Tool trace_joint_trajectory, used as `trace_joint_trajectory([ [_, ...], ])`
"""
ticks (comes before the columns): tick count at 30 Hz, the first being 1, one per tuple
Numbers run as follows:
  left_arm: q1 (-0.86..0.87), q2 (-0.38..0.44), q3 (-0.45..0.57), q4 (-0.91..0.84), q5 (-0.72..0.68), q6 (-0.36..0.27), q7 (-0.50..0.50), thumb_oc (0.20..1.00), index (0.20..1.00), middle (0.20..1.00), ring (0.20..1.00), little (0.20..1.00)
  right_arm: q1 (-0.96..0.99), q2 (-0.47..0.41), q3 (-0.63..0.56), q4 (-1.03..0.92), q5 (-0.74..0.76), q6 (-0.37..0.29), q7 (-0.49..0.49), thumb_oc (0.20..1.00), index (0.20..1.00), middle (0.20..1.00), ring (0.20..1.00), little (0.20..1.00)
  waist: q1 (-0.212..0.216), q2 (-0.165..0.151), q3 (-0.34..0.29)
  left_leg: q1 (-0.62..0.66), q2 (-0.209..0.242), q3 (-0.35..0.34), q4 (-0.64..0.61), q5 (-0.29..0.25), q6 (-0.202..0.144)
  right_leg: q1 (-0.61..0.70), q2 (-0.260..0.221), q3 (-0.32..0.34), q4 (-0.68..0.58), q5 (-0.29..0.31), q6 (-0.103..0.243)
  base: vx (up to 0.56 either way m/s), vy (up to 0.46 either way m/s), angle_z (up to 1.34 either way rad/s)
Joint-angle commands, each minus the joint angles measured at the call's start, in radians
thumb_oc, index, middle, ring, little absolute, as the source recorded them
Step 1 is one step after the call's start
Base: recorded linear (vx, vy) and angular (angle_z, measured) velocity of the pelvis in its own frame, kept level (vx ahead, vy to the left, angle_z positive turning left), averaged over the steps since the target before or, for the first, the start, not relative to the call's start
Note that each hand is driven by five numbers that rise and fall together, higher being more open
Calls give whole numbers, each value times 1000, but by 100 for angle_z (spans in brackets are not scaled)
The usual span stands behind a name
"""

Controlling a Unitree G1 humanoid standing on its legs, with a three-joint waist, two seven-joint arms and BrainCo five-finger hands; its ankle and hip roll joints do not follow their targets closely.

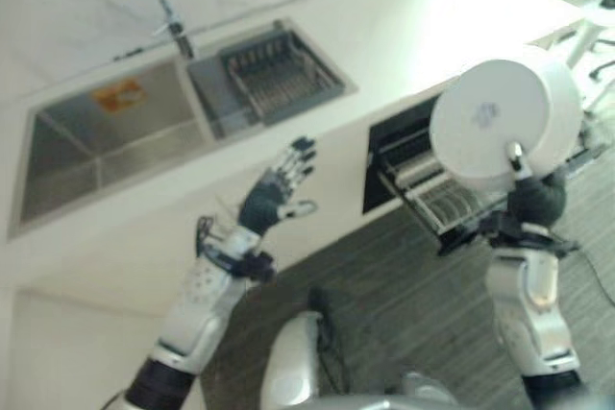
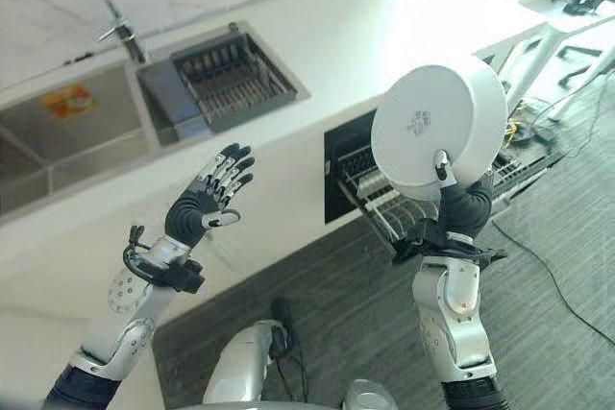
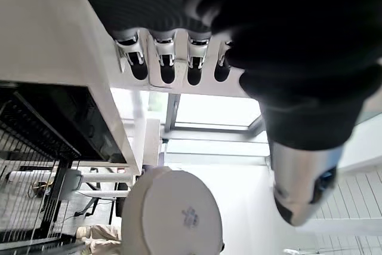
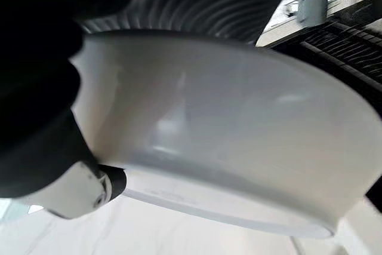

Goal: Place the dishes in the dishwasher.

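Observation:
My right hand (image 2: 459,201) holds a white bowl (image 2: 437,127) upright in the air, its underside facing me, thumb (image 2: 443,165) pressed on its underside. The same bowl (image 4: 227,141) shows close in the right wrist view, and the bowl (image 3: 173,213) also shows in the left wrist view. It hangs above the pulled-out wire rack (image 2: 384,204) of the open dishwasher (image 2: 348,175) under the counter. My left hand (image 2: 204,199) is raised in front of the counter with straight spread fingers, holding nothing.
A steel double sink (image 2: 86,127) with a tap (image 2: 120,31) lies in the white counter (image 2: 327,55); a wire drying basket (image 2: 231,79) sits in its right basin. Grey carpet (image 2: 336,295) covers the floor. Desk and chair legs (image 2: 567,36) stand at the far right.

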Motion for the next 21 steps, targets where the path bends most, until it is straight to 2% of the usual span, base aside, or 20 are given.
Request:
trace_joint_trajectory([
  [1,-27,13,-9,-73,48,-57,18,1000,1000,1000,1000,1000,-81,13,-24,-42,-55,-36,-7,200,200,200,200,200,18,4,-77,59,51,-62,-93,-71,-143,-94,18,-26,-30,69,58,179,168,5],
  [7,-62,7,-19,-73,55,-56,6,1000,1000,1000,1000,1000,-124,14,-23,-41,-83,-21,-25,200,200,200,200,200,44,-26,-109,66,15,-89,-93,-95,-119,-85,-21,-57,-30,86,76,121,175,11],
  [11,-82,-1,-25,-77,78,-59,1,1000,1000,1000,1000,1000,-125,17,-48,-51,-65,-11,-2,200,200,200,200,200,33,-45,-115,76,-10,-108,-93,-117,-97,-80,-10,-59,-30,199,93,90,153,3],
  [13,-101,0,-24,-85,112,-64,0,1000,1000,1000,1000,1000,-130,22,-55,-53,-59,-8,15,200,200,200,200,200,21,-41,-111,95,-18,-154,-93,-134,-91,-93,18,-44,-30,236,90,120,95,5],
  [15,-113,6,-12,-94,98,-52,-7,1000,1000,1000,1000,1000,-124,12,-58,-63,-51,-3,24,200,200,200,200,200,25,-54,-109,98,-15,-157,-93,-129,-96,-106,12,-46,-30,183,80,55,-53,0],
  [19,-114,3,-32,-99,110,-53,0,1000,1000,1000,1000,1000,-132,5,-61,-62,-43,-7,13,200,200,200,200,200,29,-66,-107,75,-10,-145,-93,-117,-100,-119,7,-19,-30,146,74,5,-75,-16],
  [21,-107,4,-39,-102,117,-58,10,1000,1000,1000,1000,1000,-132,5,-60,-62,-36,-2,14,200,200,200,200,200,25,-66,-106,72,-15,-159,-93,-118,-96,-123,21,9,-30,153,74,26,-43,-31],
])
